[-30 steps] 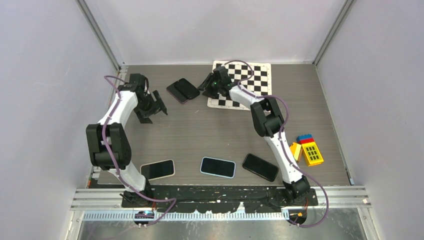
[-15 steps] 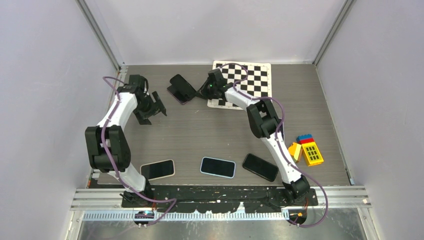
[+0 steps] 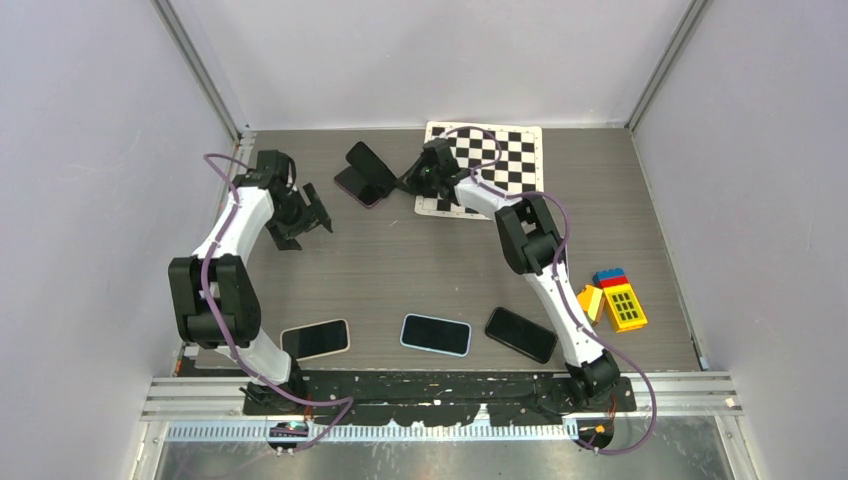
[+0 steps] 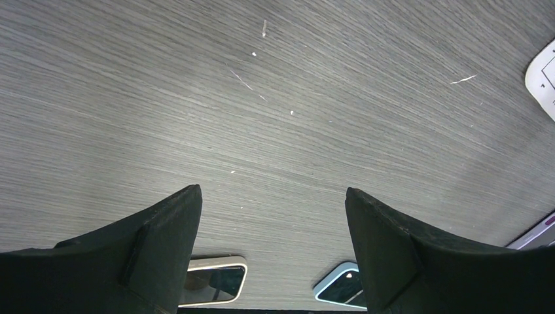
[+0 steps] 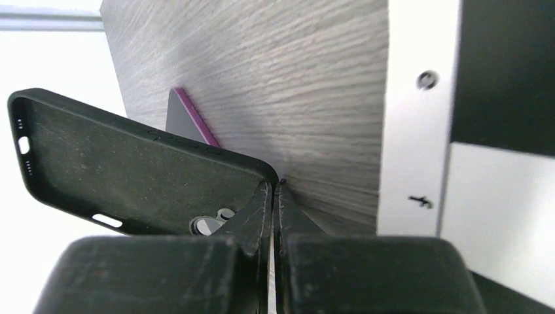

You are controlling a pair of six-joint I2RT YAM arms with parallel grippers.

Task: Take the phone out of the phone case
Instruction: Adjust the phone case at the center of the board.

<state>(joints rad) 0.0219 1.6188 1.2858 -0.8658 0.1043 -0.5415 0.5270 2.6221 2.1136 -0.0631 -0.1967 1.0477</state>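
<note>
The right claw [image 5: 275, 190] pinched shut on the rim of the empty black phone case [image 5: 118, 170], tilted above the desk [image 5: 294, 85]; the purple phone [image 5: 182, 121] lay beneath, seemingly freed. The left claw [image 4: 271, 191] hung open, empty.

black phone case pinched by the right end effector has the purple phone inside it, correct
Not quite. The black phone case is pinched by the right end effector, but it is empty: the right wrist view shows its bare inner lining, and the purple phone sits outside it, behind.
</note>
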